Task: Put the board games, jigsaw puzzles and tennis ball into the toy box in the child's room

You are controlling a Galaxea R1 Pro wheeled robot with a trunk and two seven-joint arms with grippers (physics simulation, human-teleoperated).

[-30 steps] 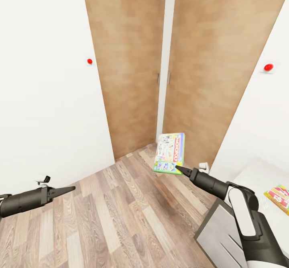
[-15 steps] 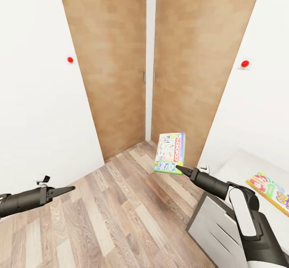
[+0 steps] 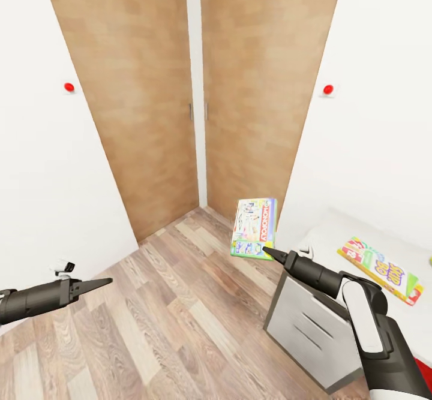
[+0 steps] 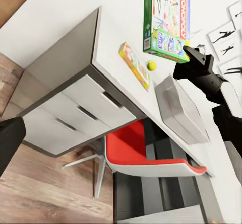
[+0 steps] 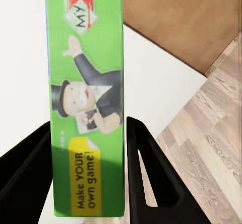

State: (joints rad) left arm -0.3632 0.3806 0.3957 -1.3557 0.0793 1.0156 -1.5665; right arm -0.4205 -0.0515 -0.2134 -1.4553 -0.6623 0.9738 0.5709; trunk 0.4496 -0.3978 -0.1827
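Right gripper (image 3: 264, 249) clamped on lower edge of green flat cardboard Monopoly board game (image 3: 254, 228), box held upright in air, just beside corner of light grey desk with white drawer fronts (image 3: 312, 322). Likely light, stiff, glossy; edge pinch may let it swing, so deeper bite safer. Left gripper (image 3: 107, 280) empty, well apart from desk, opening not discernible. Yellow-green-red game box (image 3: 378, 268) flat on desk.
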